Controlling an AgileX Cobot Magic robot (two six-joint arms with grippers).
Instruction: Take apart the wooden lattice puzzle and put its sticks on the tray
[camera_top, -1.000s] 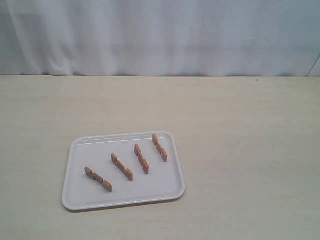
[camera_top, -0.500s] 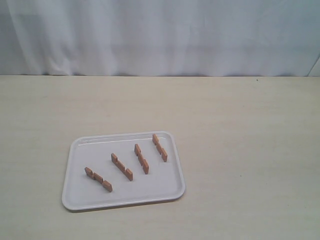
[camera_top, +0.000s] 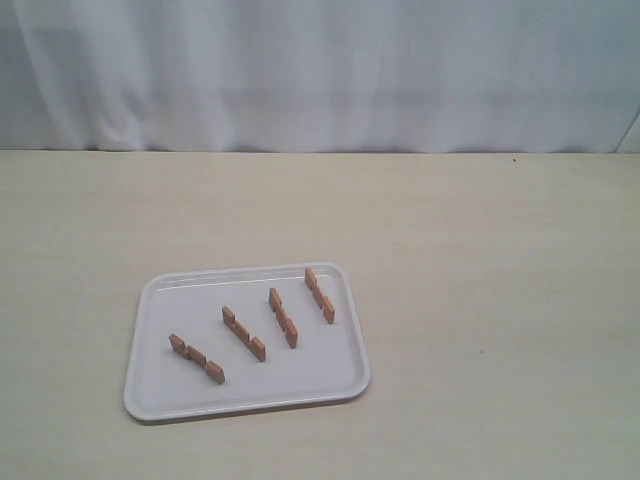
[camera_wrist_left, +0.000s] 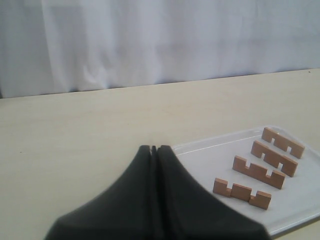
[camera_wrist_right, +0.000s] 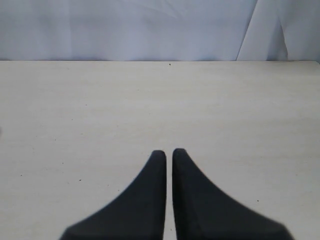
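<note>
Beige tabletop (camera_top: 480, 300) bears the tray (camera_top: 320, 372), 4 sticks (camera_top: 243, 334) parallel and diagonal; left claw (camera_wrist_left: 154, 148) and right claw (camera_wrist_right: 169, 152) clenched empty.

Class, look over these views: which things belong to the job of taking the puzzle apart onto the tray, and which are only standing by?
Belong to the job: the tray; four sticks lying apart on it; the left gripper and right gripper, both shut and holding nothing.
Only standing by: the table; the white curtain behind it.
</note>
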